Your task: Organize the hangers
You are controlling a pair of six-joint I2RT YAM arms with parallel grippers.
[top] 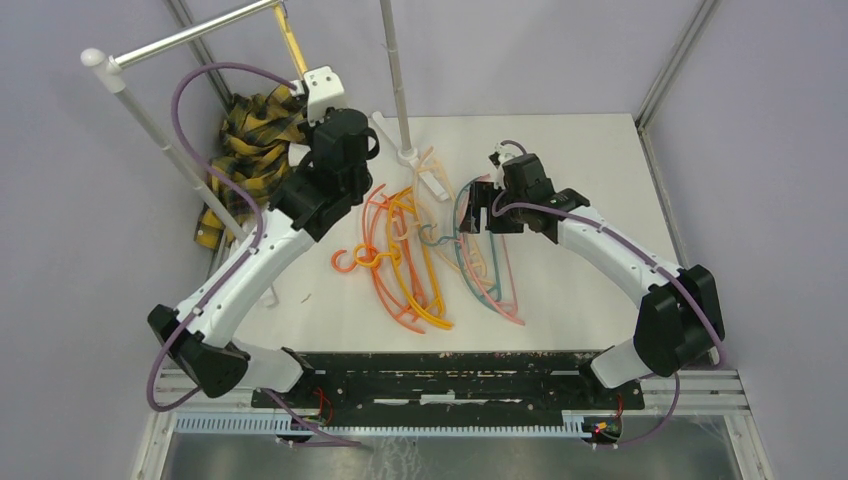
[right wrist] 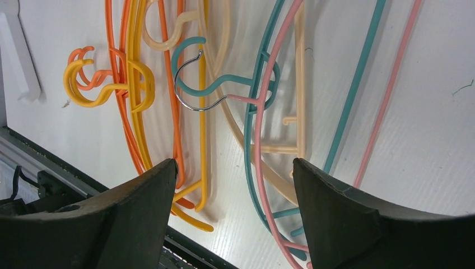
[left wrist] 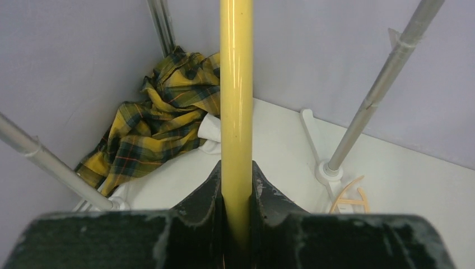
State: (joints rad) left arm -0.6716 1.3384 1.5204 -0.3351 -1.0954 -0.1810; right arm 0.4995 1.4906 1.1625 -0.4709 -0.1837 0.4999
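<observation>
My left gripper (top: 322,100) is raised at the back left and shut on a yellow hanger (top: 291,40) that reaches up toward the rack bar (top: 190,35). In the left wrist view the yellow hanger (left wrist: 236,84) runs straight up from between my closed fingers (left wrist: 263,190). Several hangers lie in a pile on the table: orange (top: 375,230), yellow (top: 415,275), peach (top: 435,185), teal (top: 478,270) and pink (top: 508,295). My right gripper (top: 478,208) hovers open and empty above them. In the right wrist view it (right wrist: 235,165) hangs over the teal (right wrist: 224,81) and pink (right wrist: 259,140) hangers.
A yellow-black plaid cloth (top: 250,150) lies in the back left corner, also in the left wrist view (left wrist: 157,123). White-and-silver rack poles (top: 395,70) stand at the back, with white feet (top: 425,175) on the table. Grey walls enclose the table.
</observation>
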